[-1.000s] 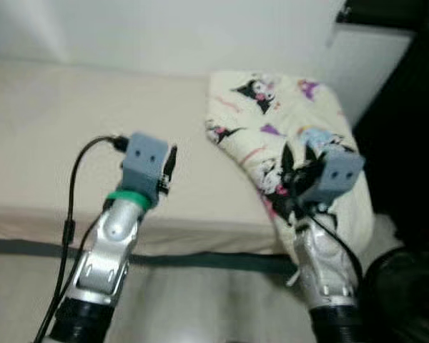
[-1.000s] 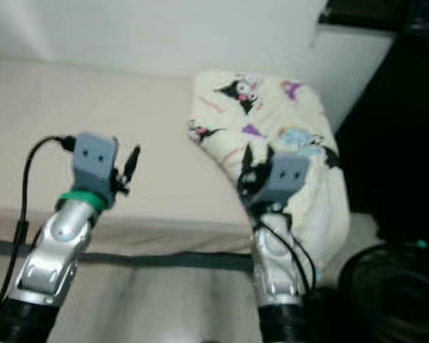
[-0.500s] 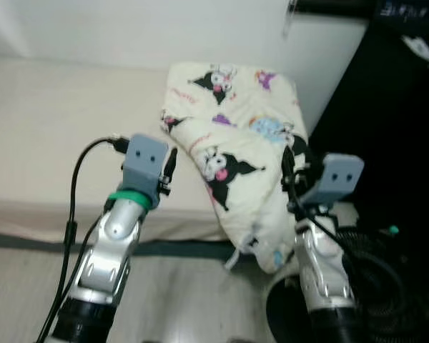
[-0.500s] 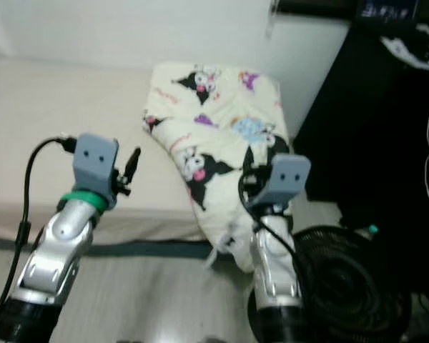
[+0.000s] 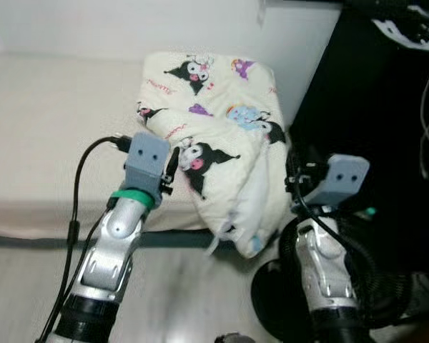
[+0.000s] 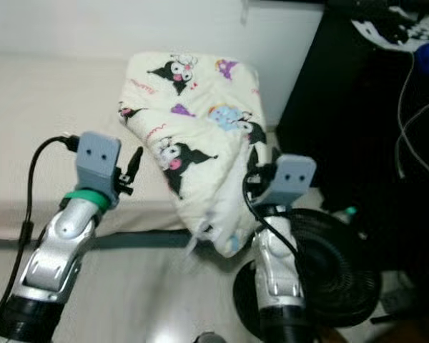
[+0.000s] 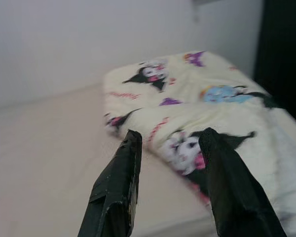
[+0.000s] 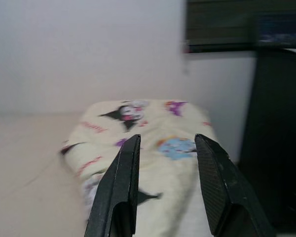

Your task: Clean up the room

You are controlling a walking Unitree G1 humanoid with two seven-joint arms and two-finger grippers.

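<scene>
One thing really needs tidying from what I can tell: the cream-coloured quilted blanket printed with black cartoon characters (image 5: 214,136), bunched up at the far right corner of the beige mattress (image 5: 50,121), against the white wall, with its lower fold slumping over the mattress's front edge toward the pale wood floor (image 5: 171,286). It looks soft, puffy and light — nothing stiff or fragile, so it'll sag and unfold the second it's lifted, and a thin pinch on the top layer would probably peel off one ply and leave the rest behind. My guess is the best hold is a thick gathered fold, say the ridge running through the middle where the layers double up, or the hanging corner at the front edge, ideally with both arms taking a bunch each so it doesn't trail. Left gripper (image 7: 167,148) hovers over the mattress just short of the blanket's near side, fingers spread apart with nothing between them. Right gripper (image 8: 165,148) is held up in front of the blanket's right flank, also parted and empty, not touching the fabric. Worth watching — a round black floor fan (image 6: 329,271) sits on the floor right below the right arm, beside the dark black cabinet (image 5: 372,100), so a dangling blanket end could snag on it.
</scene>
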